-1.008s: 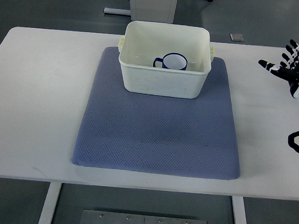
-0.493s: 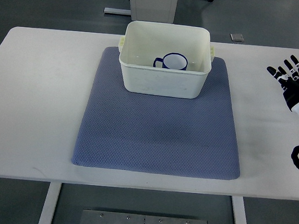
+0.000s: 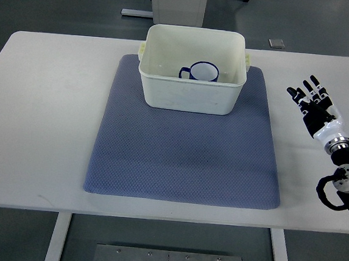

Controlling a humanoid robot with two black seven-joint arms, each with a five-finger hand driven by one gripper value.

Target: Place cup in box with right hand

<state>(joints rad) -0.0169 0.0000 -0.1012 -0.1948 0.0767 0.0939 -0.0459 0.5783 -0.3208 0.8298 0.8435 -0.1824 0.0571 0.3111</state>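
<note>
A white cup with a dark blue rim and handle (image 3: 201,72) stands upright inside the cream plastic box (image 3: 189,97), toward its near wall. The box sits at the far end of a blue-grey mat (image 3: 185,150). My right hand (image 3: 313,105) is over the bare table to the right of the mat, well apart from the box, with its fingers spread and nothing in it. The left arm is out of view.
The white table (image 3: 46,125) carries the mat and box. The right arm's wrist and cables (image 3: 341,179) lie near the table's right front edge. A white cabinet base (image 3: 176,2) and a small floor plate (image 3: 276,43) lie beyond the table.
My right hand has moved down and to the left, from near the table's far right edge to a spot closer to the mat. The cup and box have not moved.
</note>
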